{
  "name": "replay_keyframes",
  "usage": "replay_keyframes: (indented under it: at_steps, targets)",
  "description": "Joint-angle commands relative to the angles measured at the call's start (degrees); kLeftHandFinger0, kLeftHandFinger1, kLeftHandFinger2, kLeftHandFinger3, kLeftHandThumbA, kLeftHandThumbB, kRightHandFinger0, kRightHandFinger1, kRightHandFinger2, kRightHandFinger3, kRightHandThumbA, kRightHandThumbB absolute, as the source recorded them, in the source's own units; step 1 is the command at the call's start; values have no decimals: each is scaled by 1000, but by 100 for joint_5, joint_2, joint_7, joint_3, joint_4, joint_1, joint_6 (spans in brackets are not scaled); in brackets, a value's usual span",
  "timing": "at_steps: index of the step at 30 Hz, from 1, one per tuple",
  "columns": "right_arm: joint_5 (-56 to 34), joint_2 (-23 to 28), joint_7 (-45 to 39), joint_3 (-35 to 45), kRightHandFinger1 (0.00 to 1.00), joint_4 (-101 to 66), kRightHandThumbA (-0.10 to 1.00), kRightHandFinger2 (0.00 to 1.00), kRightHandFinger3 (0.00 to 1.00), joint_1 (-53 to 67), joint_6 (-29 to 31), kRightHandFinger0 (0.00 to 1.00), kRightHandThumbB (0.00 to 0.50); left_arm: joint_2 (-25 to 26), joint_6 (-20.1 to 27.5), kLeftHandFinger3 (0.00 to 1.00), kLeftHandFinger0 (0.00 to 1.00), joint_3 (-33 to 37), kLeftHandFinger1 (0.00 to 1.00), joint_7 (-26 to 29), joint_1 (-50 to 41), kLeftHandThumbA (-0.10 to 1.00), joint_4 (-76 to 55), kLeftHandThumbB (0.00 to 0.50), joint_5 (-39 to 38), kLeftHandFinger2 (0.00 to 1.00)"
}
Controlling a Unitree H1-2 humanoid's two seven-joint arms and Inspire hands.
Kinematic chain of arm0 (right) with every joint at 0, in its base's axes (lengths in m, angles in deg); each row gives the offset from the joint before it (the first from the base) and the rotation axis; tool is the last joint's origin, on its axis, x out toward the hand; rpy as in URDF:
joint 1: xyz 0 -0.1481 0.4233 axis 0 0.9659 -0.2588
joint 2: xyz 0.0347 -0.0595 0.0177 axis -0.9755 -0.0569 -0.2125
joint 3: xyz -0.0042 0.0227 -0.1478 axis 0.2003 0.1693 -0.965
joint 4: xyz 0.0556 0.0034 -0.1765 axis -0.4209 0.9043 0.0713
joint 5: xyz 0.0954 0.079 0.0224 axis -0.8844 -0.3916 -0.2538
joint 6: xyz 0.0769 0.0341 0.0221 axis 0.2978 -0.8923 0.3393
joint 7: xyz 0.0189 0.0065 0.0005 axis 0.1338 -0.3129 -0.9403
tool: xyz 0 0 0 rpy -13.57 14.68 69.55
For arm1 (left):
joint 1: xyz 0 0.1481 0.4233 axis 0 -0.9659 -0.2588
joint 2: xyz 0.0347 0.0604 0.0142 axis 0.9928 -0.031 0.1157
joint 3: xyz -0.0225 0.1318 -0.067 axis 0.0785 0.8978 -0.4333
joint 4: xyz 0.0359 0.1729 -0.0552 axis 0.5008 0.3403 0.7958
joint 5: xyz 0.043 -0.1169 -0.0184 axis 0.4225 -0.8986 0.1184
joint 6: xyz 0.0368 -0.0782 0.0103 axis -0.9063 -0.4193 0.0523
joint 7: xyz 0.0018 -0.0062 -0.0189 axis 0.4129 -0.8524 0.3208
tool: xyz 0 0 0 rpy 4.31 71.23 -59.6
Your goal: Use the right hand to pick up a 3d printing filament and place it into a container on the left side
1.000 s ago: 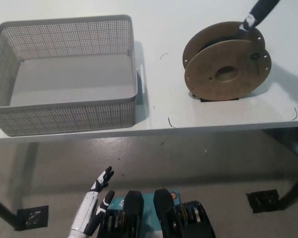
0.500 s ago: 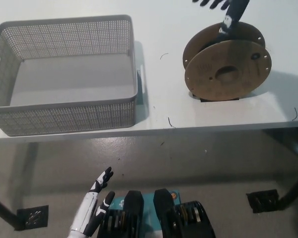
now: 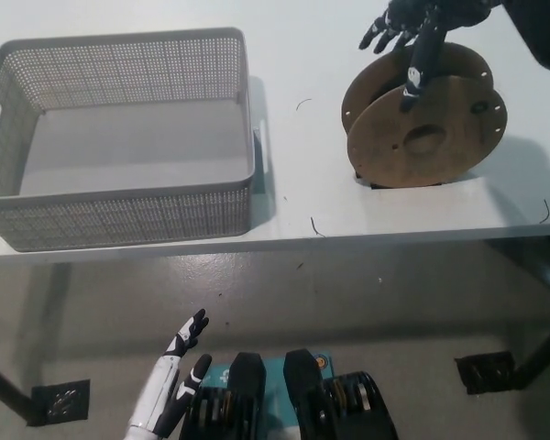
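A brown cardboard filament spool (image 3: 426, 130) wound with black filament stands on its edge on the white table (image 3: 302, 197), right of middle. My black right hand (image 3: 414, 29) is above its far top rim with fingers spread, one finger reaching down over the near disc face; it holds nothing. The grey mesh basket (image 3: 119, 215) sits on the table's left side with nothing visible inside. My white left hand (image 3: 174, 376) hangs low at the bottom left, below the table edge, fingers apart.
Short black filament scraps (image 3: 315, 226) lie on the table between the basket and the spool. Another scrap (image 3: 544, 213) lies near the right edge. The table's front edge runs across the middle, with grey floor below.
My right hand has come in from the upper right and lowered onto the spool's top. The spool has tilted and shifted slightly. The left hand has not moved.
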State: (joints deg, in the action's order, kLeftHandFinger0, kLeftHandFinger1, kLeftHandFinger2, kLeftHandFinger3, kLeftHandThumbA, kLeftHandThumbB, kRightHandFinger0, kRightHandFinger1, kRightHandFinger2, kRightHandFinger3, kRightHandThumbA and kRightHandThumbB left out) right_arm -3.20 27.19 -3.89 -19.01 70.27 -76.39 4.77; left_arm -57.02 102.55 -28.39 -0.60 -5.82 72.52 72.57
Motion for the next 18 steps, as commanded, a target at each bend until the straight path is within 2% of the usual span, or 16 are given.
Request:
replay_keyframes:
  at_steps: [1,2,3,4,5,6,7,8,12,13,15,18]
  targets:
    - [438,-143,203,-196,1000,164,1000,1000,1000,27,372,1000,413,69,245,1000,1000,10,1000,47,-20,1000,-111,120,-9,1000]
    - [519,-140,280,-260,1000,156,1000,1000,1000,79,465,1000,407,66,244,1000,1000,23,1000,52,-21,1000,-104,122,-12,1000]
    - [446,-163,319,-177,1000,240,1000,1000,1000,141,446,1000,356,82,245,1000,1000,44,1000,58,-15,1000,-96,122,-26,1000]
    - [536,-142,566,-229,1000,201,1000,1000,1000,247,619,1000,343,79,245,1000,1000,46,1000,41,-18,1000,-108,133,-34,1000]
    - [581,-156,642,-241,1000,223,1000,1000,1000,295,531,1000,352,74,245,1000,1000,44,1000,25,-20,1000,-113,140,-38,1000]
    - [530,-192,600,-162,1000,335,1000,1000,1000,283,405,1000,339,80,245,1000,1000,41,1000,29,11,1000,-115,141,-42,1000]
    - [753,-184,763,-343,1000,310,1000,1000,1000,289,574,1000,383,93,245,1000,1000,31,1000,21,41,1000,-112,139,-72,1000]
    - [817,-198,790,-379,1000,346,1000,1000,1000,251,628,1000,384,105,244,1000,1000,15,1000,14,58,1000,-122,137,-88,1000]
    - [830,-199,750,-344,1000,531,1000,1000,1000,162,829,1000,327,122,244,1000,1000,-25,1000,-40,73,1000,-140,154,-151,1000]
    - [940,-200,785,-431,1000,532,1000,1000,1000,179,860,1000,343,131,244,1000,1000,-23,1000,-37,60,1000,-157,157,-129,1000]
    - [1127,-176,919,-579,1000,554,1000,1000,1000,309,1013,1000,334,128,244,1000,1000,-8,1000,4,56,1000,-161,158,-67,1000]
    - [1244,-207,1028,-659,1000,693,1000,1000,1000,475,801,1000,392,147,245,1000,1000,10,1000,2,64,1000,-162,149,-90,1000]
